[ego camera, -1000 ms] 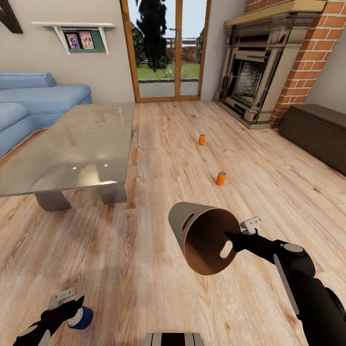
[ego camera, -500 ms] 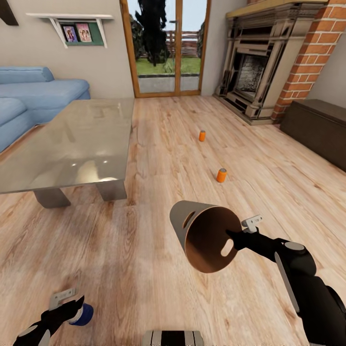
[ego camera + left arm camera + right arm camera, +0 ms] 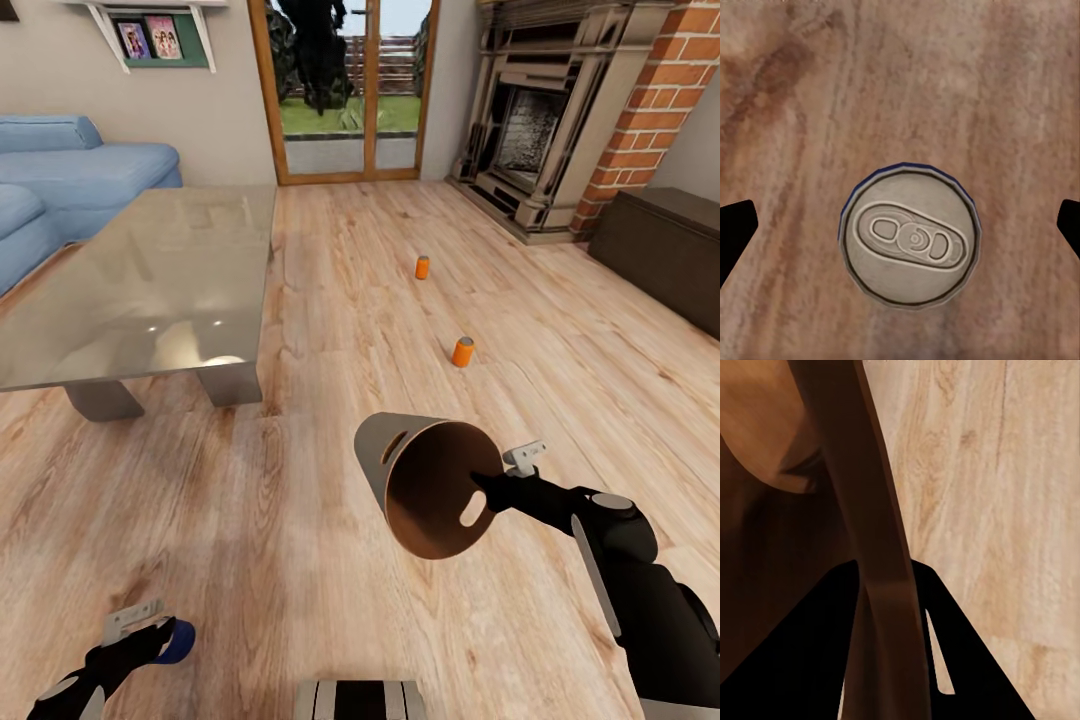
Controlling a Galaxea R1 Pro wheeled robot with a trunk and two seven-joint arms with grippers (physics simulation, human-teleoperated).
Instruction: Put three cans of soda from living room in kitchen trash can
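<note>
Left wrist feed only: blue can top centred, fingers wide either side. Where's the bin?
Observer: The right gripper holds the bin by its rim, tipped on its side, mouth toward the robot.
Operator: Anything inside?
Observer: No can in the part of the inside that the head view shows.
Operator: Other cans?
Observer: The near orange can and the far orange can stand on the floor ahead, right of the glass table.
</note>
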